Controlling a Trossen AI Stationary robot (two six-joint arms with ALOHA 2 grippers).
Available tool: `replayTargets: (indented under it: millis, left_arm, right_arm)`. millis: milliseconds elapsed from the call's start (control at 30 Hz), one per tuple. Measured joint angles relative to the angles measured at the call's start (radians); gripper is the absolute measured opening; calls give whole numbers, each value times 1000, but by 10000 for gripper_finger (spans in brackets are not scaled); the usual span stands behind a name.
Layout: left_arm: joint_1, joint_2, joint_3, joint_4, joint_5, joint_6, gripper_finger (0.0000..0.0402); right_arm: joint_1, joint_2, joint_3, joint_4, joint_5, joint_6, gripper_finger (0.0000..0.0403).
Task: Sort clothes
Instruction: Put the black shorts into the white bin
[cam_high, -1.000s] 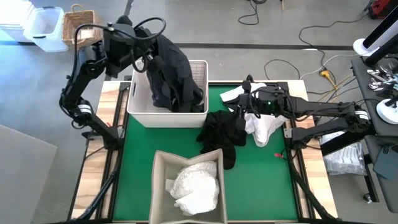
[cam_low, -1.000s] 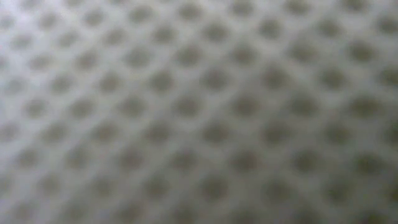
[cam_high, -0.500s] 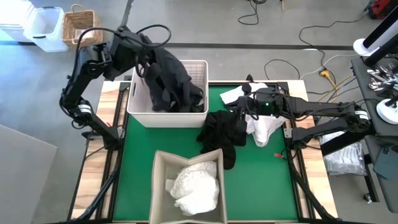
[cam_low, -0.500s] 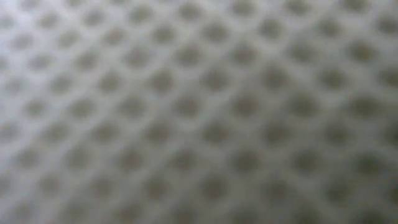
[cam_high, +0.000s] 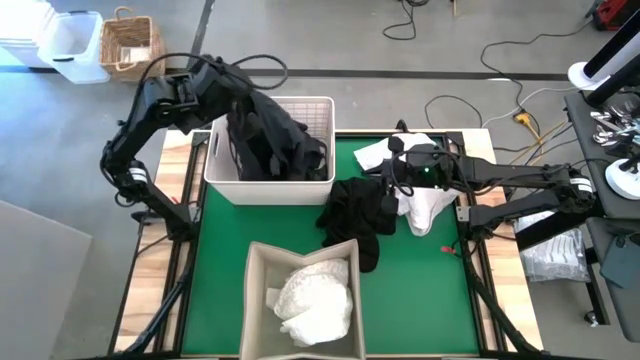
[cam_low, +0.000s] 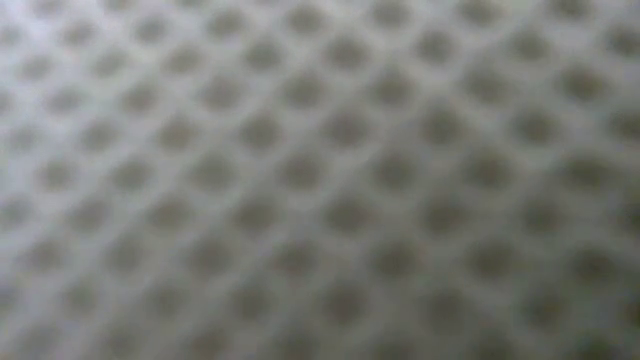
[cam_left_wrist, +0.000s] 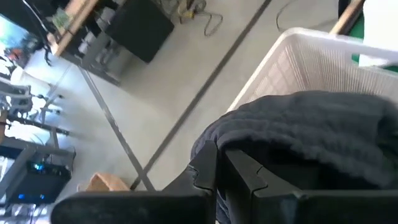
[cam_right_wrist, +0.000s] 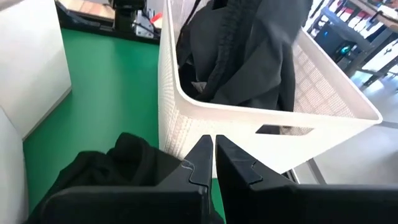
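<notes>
In the high view a dark garment (cam_high: 265, 135) hangs from my left gripper (cam_high: 228, 92) into the white plastic basket (cam_high: 268, 186) at the far left of the green mat. In the left wrist view it drapes over my shut left gripper (cam_left_wrist: 222, 163). My right gripper (cam_high: 384, 190) is shut, with nothing seen between its fingertips in the right wrist view (cam_right_wrist: 210, 152). It hovers over the right edge of a black garment (cam_high: 355, 215) lying on the mat. White garments (cam_high: 422, 205) lie on the mat under the right arm. My left gripper pinches a fold of the dark garment's upper end (cam_left_wrist: 214, 144) between its two shut fingers. The fingers slant down toward the basket from its far left side. The garment hangs slack below them, with its lower part lying inside the basket.
A grey bin (cam_high: 300, 252) holding white clothes (cam_high: 315, 295) stands at the near edge. Bare mat (cam_high: 225, 260) lies to its left and right. A wicker basket (cam_high: 125, 40) and a white box sit on the floor beyond. A blurred mesh fills the low view.
My left gripper has sunk and tipped downward toward the basket. The dark garment, bunched above the basket's rim before, has dropped lower into the basket. The right arm has kept still.
</notes>
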Motion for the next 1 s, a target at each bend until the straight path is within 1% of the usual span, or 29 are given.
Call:
replayTargets:
  millis: [267, 500, 1000]
  left_arm:
    - [0, -5, -119, -15, 0, -48, 0]
    - [0, -7, -222, -16, -2, -72, 0]
    - [0, -8, -358, -7, -4, -116, 0]
  right_arm:
    - [0, 0, 0, -29, 0, 7, 13]
    - [-3, -1, 0, -30, 1, -37, 13]
    - [-48, -2, 0, -55, 1, -72, 13]
